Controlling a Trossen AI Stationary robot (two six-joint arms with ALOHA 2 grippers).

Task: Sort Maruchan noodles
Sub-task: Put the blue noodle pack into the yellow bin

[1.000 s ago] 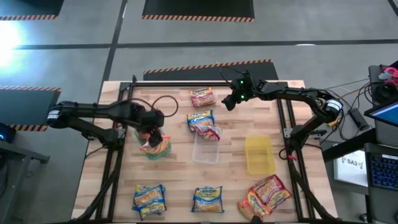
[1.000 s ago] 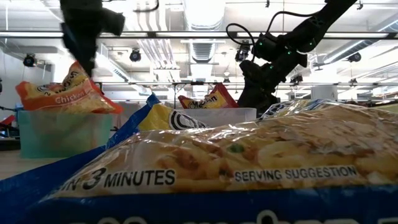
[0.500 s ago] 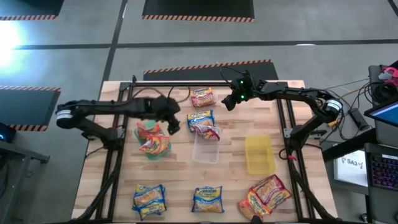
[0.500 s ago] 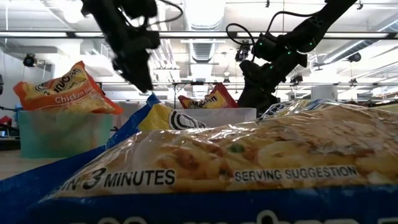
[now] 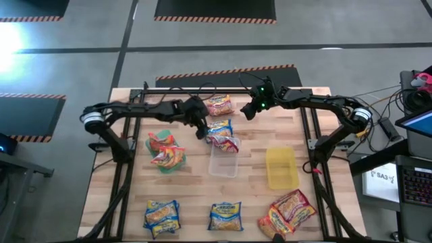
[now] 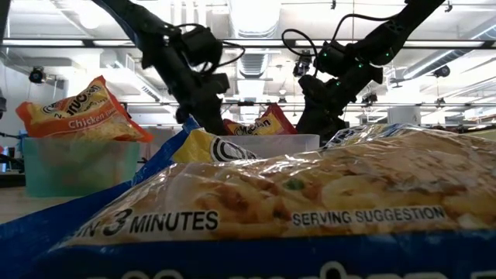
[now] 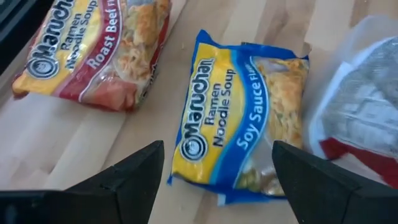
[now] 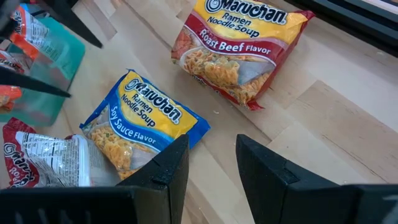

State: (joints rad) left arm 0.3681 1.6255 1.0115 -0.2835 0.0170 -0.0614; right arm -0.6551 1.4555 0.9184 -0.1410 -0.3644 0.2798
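Observation:
My left gripper (image 5: 200, 128) (image 7: 217, 186) is open and hovers just above the blue-yellow Soy Sauce packet (image 7: 242, 118) (image 5: 217, 127), which lies flat on the table; its fingers stand on either side of the packet's near end. A red Roast Beef packet (image 5: 219, 105) (image 8: 239, 46) lies flat beyond it. My right gripper (image 5: 248, 110) (image 8: 211, 168) is mostly closed and hangs above the table's far side, near both packets. Another red packet (image 5: 227, 141) leans on the clear bin's rim (image 5: 223, 169). Orange packets (image 5: 166, 151) sit in the green bin.
The yellow bin (image 5: 281, 167) stands to the right of the clear bin. Two blue packets (image 5: 162, 214) (image 5: 225, 216) and a red-orange pile (image 5: 289, 210) lie along the near edge. One blue packet fills the low view's foreground (image 6: 294, 209). Bare wood shows mid-table.
My left gripper has left the green bin and swung toward the table's right and far side, coming down beside the blue Soy Sauce packet. The orange packets stay in the green bin. My right arm has kept still.

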